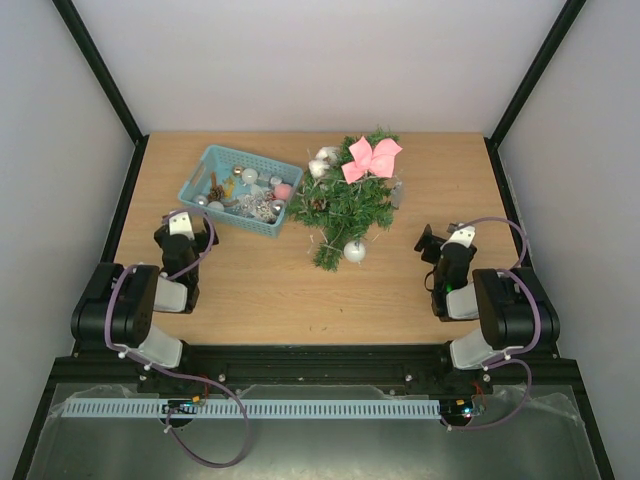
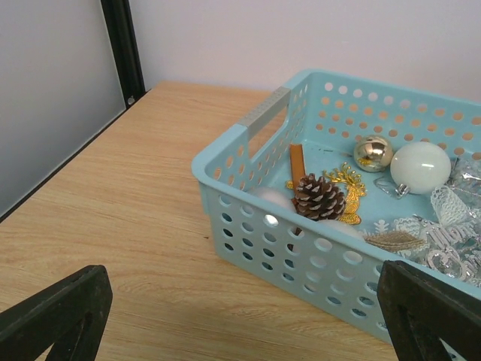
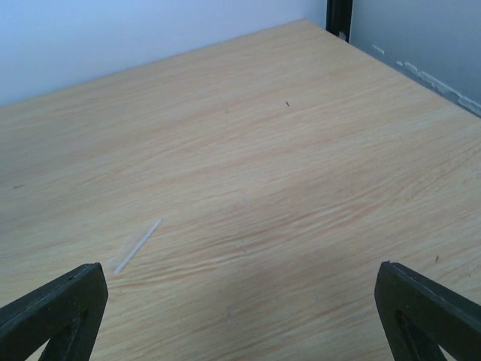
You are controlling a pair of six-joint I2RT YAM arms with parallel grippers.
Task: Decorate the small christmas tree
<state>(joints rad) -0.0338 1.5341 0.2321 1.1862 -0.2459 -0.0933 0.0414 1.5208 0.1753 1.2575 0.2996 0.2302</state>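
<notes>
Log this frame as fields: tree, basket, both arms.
tree: small christmas tree, mid-table, just right of basket; upright or lying unclear
tree decor: pink bow; silver ball at near edge
basket: teal basket, holds pine cone, gold ball, white ball, silver trim
left arm: jaws open, empty, facing basket
right arm: jaws open, empty, over bare table

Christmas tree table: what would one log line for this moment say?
small christmas tree: pink bow on | basket: holds ornaments | left end effector: open, by basket | right end effector: open, empty
</notes>
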